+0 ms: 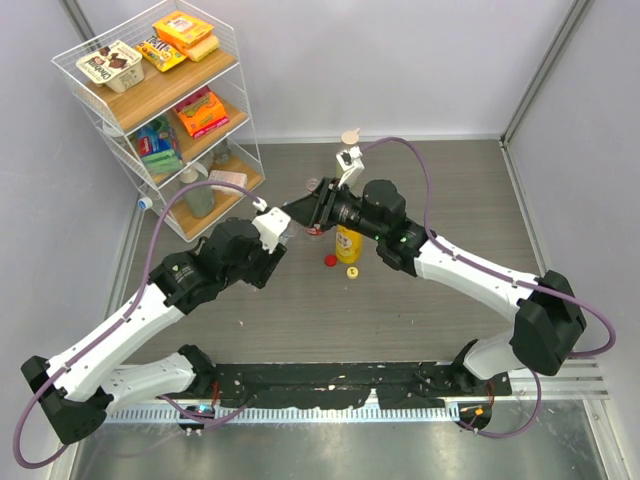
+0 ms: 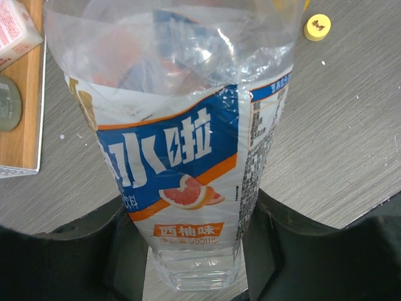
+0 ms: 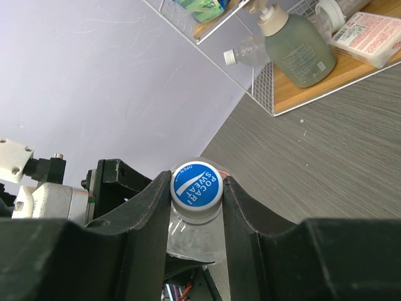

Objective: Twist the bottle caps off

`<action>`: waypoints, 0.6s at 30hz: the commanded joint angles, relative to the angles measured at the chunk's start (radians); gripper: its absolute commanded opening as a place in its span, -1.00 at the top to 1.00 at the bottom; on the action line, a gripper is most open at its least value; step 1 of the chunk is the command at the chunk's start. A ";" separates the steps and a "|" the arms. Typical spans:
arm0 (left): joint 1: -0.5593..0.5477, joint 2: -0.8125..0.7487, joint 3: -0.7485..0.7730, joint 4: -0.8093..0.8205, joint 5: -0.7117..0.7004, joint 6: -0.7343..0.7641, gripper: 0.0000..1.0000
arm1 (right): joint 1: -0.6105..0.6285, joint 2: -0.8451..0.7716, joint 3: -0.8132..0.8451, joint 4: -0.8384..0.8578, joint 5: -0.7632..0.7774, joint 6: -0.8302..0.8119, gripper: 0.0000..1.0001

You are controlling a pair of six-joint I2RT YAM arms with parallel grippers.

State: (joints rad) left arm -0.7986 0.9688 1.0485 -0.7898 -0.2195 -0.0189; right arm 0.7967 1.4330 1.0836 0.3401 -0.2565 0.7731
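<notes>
The right claw [image 3: 197,213] is closed on the small round blue plastic cap [image 3: 197,183], which sits on the clear plastic bottle [image 2: 182,157]. The left claw [image 2: 195,257] clamps this bottle near its base. A red cap [image 1: 330,261] and a yellow cap [image 1: 352,272] lie on the grey surface [image 1: 400,320].

This is most likely a robot-testing lab cell, not a real shop or home. Bare pale walls [image 1: 380,60] framed by aluminium posts [image 1: 545,65] box in a grey wood-grain table [image 1: 450,190]. The left arm [image 1: 110,340] and right arm [image 1: 470,270] are bolted to a black mounting rail [image 1: 330,385], trailing purple cables [image 1: 398,139]. A white wire rack [image 1: 170,85] in the far left corner holds snack packets [image 1: 184,30] and a pump bottle [image 3: 297,50].
</notes>
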 commanded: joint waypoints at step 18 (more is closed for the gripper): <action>-0.004 -0.125 0.061 0.015 0.566 0.014 1.00 | 0.004 -0.210 -0.148 0.253 -0.322 -0.175 0.96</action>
State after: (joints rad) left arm -0.7933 0.8635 1.0634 -0.8154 0.1215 -0.0235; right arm 0.7914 1.2663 0.9497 0.4828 -0.4503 0.6479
